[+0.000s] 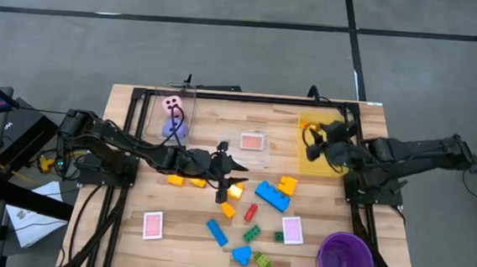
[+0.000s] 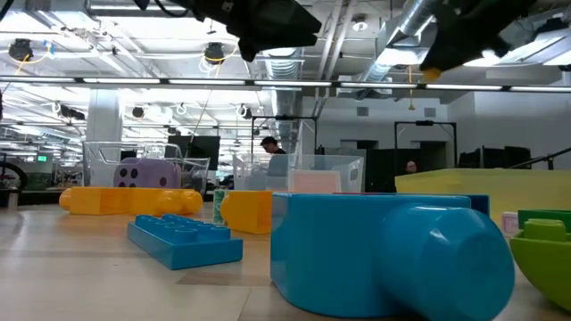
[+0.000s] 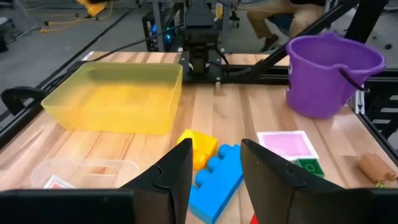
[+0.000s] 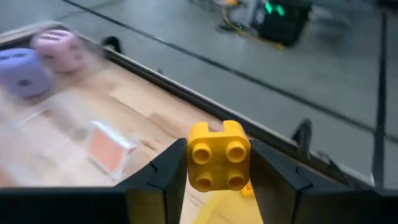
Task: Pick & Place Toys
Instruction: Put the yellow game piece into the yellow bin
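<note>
My right gripper (image 1: 312,137) hangs over the yellow see-through bin (image 1: 325,161) at the table's far right, shut on a small yellow brick (image 4: 217,163). My left gripper (image 1: 234,174) stands open above the table's middle, nothing between its fingers (image 3: 177,171). Past them a big blue brick (image 3: 217,180) and a yellow brick (image 3: 199,148) lie flat on the wood. More bricks (image 1: 252,233) and pink-backed cards (image 1: 154,224) lie toward the near edge. A pink die (image 1: 171,104) and a purple die (image 1: 174,127) sit in a clear bin at the far left. My right gripper pinches the yellow brick between its two fingers, one on each of two opposite side walls (image 4: 191,163). The fingers reach in from the table's right side, slanting a little downward. The brick is lifted clear, its studded top turned back toward the wrist.
A purple cup (image 1: 345,259) stands at the near right corner. A low clear bin with a card (image 1: 252,141) sits at the far middle. A black frame rail (image 1: 249,96) runs along the table's far edge. A person sits beyond the table in the left wrist view.
</note>
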Controlling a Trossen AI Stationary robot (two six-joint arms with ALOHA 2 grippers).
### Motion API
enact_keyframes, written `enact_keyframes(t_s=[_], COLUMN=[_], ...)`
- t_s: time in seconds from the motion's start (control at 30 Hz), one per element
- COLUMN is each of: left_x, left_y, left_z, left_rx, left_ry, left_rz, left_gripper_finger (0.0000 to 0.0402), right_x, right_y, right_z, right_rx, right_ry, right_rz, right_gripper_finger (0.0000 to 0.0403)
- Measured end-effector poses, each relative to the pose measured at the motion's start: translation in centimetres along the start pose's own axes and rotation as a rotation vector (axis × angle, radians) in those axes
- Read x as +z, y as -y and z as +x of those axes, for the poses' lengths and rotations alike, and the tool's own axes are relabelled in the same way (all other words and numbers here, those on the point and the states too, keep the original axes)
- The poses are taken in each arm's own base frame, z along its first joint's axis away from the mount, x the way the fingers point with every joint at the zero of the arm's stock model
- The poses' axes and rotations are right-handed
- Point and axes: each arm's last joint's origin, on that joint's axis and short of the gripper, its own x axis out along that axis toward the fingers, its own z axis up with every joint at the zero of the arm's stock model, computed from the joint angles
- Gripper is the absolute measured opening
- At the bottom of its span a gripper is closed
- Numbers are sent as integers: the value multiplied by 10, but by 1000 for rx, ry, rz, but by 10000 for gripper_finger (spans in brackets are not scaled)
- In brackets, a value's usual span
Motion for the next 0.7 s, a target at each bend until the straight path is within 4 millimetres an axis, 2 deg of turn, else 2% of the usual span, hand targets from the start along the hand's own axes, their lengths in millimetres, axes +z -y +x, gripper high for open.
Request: enact_keyframes(t_s=[0.13,0.23,0.4,0.7], left_x=[1,1,1,2], left_y=[-4,-4,-4,-4], left_z=[1,1,1,1], left_rx=[13,17,16,15], left_ry=[9,11,11,17], left_rz=[-10,-11,-11,-12], left_gripper_finger=[122,117,114,113], right_x=[7,10,12,26], right_y=[8,18,29,25], right_z=[25,46,80,124], right_rx=[-64,-78,-114,-140], right_ry=[-78,-201,-369,-501], right_rz=[91,134,152,122], right_gripper_finger=[145,145,145,148])
